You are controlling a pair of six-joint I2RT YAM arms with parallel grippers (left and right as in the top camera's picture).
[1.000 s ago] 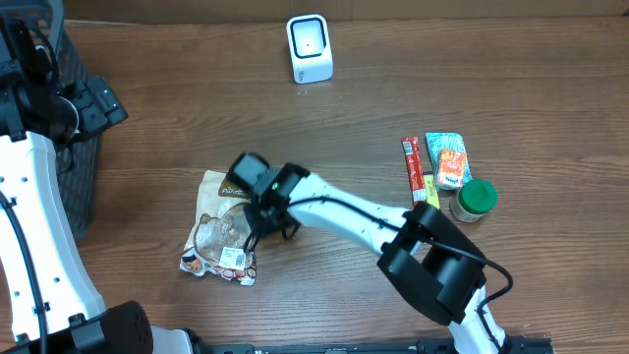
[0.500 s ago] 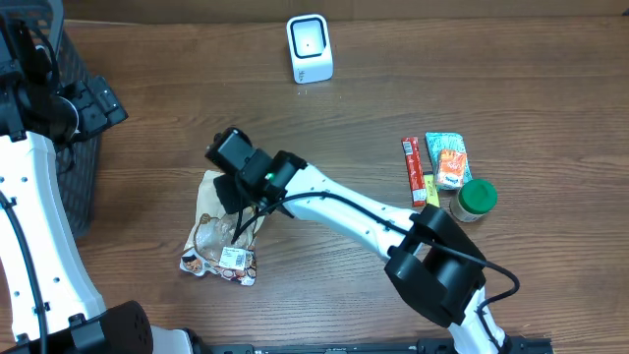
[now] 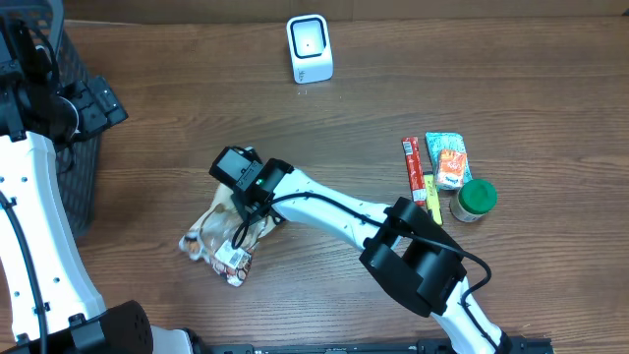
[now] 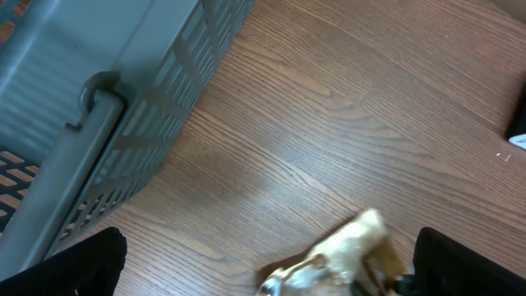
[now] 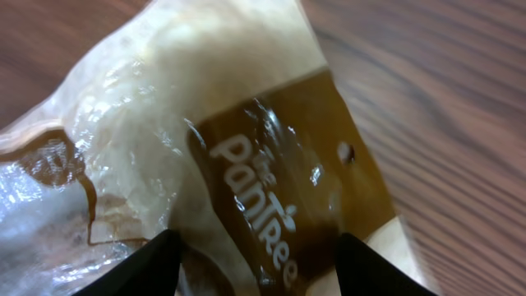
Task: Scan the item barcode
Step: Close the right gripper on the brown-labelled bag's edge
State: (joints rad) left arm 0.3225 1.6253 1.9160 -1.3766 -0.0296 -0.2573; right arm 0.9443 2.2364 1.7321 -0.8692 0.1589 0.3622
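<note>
Item: one snack bag (image 3: 218, 241), tan paper with a clear window, lying crumpled on the wooden table (image 3: 511, 79) left of centre. A white label (image 3: 234, 259) sits at its lower end, the print too small to read. My right wrist camera shows the bag's brown top, lettered "Pantree", and some of the tan and clear bag beside it, the rest cut off by the frame. My right gripper (image 5: 259, 275) stands over that top. Its two dark fingers are well apart with the bag between them, only the tips in view and blurred. I cannot tell whether they press the bag or merely straddle it. From overhead my own wrist hides the contact. My left gripper (image 4: 267, 267) hangs wide apart over bare wood, holding nothing, with a corner of the bag at the bottom edge of its view. Beside it: a grey slatted basket (image 4: 99, 99), contents unseen. Far side of the table: a white scanner (image 3: 310, 48). Right side, well apart from the bag: a red stick packet (image 3: 412, 169), an orange-and-green packet (image 3: 448, 157), a green-lidded jar (image 3: 474, 200) and a yellow packet (image 3: 431, 192) partly hidden under my arm.
</note>
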